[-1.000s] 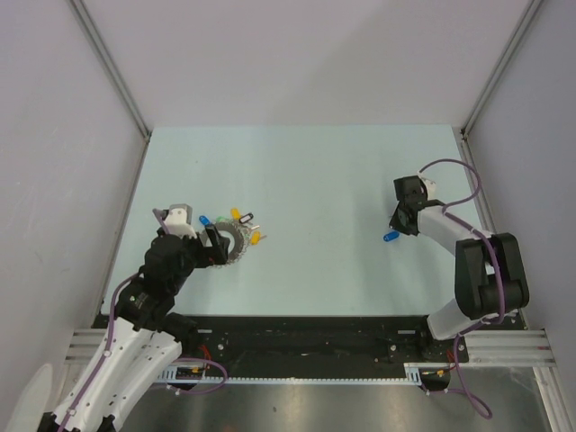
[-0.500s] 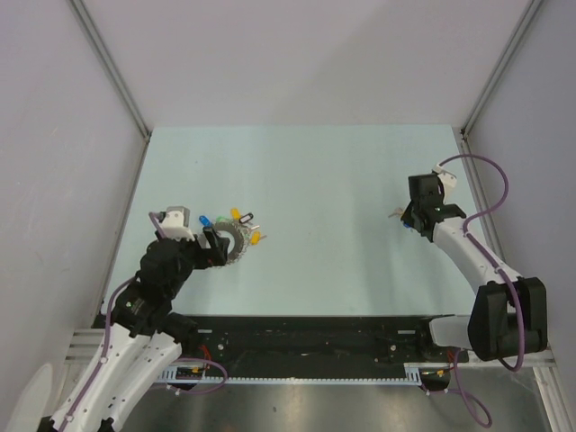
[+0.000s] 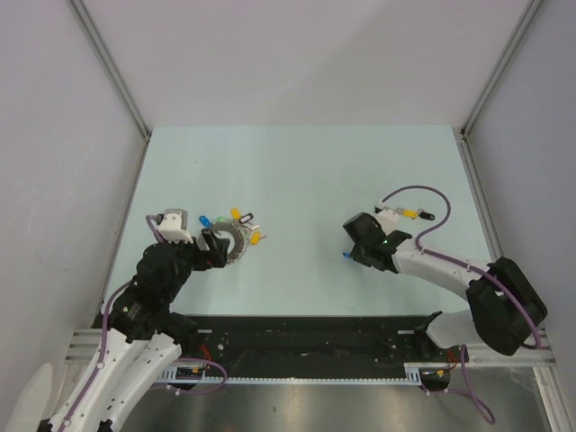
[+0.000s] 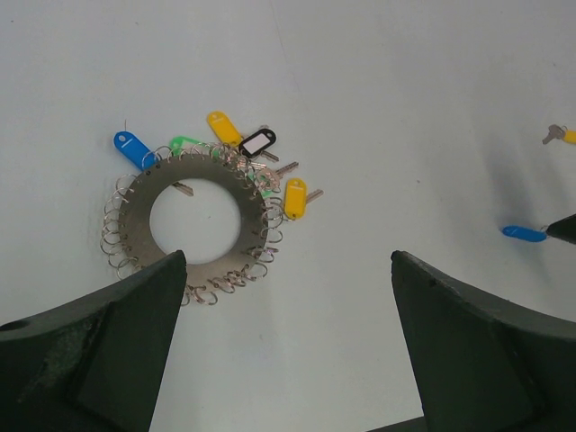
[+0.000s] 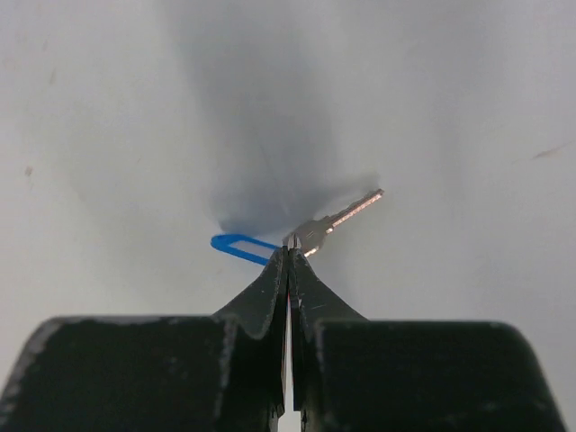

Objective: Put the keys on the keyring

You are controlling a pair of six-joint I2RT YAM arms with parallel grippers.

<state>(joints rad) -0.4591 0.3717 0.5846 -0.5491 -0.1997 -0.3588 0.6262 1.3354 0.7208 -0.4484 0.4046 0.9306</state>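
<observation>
The keyring (image 3: 236, 243), a grey disc edged with wire loops, lies at the left of the table. Several keys with blue, green, yellow and black heads fan out from its far side (image 4: 223, 128). My left gripper (image 3: 212, 248) hovers wide open just near of the keyring (image 4: 135, 216), with nothing between its fingers (image 4: 288, 261). Right of centre, my right gripper (image 3: 349, 256) is shut on a blue-headed key (image 5: 238, 245), pinched where the head meets the silver blade (image 5: 346, 214). That same blue key (image 4: 524, 233) shows at the right edge of the left wrist view.
A yellow-headed key (image 3: 409, 213) and a small black piece (image 3: 426, 216) lie loose on the table behind the right arm, next to its purple cable (image 3: 423, 193). Grey walls close in the table on the left, back and right.
The right arm has swung from the right side toward the table's centre, carrying the blue key. That uncovered the loose yellow key. The left arm has barely moved.
</observation>
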